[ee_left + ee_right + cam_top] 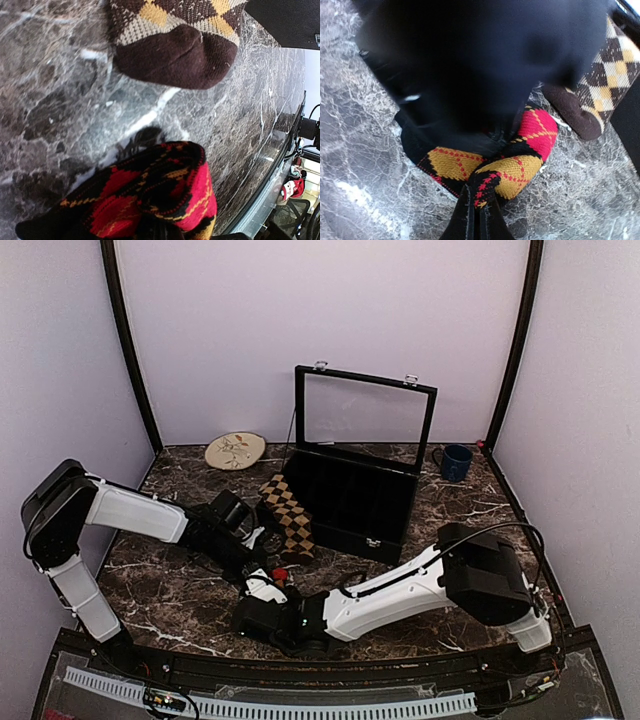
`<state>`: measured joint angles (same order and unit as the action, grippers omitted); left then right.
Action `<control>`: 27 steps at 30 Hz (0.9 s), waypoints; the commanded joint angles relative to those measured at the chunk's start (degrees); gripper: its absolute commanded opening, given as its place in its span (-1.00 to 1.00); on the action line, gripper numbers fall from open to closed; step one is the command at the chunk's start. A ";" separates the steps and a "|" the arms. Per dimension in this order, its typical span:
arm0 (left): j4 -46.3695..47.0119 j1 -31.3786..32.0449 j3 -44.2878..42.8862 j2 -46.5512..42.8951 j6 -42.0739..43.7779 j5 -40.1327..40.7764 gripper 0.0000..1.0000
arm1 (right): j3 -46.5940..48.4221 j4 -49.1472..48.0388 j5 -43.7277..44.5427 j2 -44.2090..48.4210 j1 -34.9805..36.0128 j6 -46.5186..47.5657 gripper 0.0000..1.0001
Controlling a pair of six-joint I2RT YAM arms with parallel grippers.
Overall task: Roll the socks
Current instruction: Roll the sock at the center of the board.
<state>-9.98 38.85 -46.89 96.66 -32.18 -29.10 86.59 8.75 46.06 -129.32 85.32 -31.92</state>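
left gripper [260, 555] and right gripper [475, 212] both pinched shut on the bunched red-orange sock [520, 150] at front centre, meeting nose to nose; tan sock [288, 515] lies just beyond, toe toward them, long axis along the black case [345, 535].

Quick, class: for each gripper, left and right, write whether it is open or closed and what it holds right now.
Left gripper: closed, seemingly on the red sock.
Right gripper: closed, pinching the same red sock.

No writing, label, brand or number is legible on anything.
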 commanded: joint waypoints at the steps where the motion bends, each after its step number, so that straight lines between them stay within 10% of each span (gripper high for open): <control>1: 0.89 -0.02 -1.57 1.71 0.45 -1.01 -0.93 | 3.96 7.74 4.54 -2.86 1.25 3.49 -1.00; 11: 1.14 -0.15 0.29 0.90 0.45 -0.29 -0.89 | 6.04 15.93 6.45 -3.09 1.12 0.86 -0.98; 27: 3.88 -0.16 2.03 7.88 -1.80 -1.95 -0.94 | 9.76 18.39 -1.49 -4.16 0.34 0.41 -0.37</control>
<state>-1.91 38.35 -46.00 100.44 -33.85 -33.95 96.71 26.92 48.90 -134.10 85.91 -29.56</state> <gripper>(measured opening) 0.044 0.266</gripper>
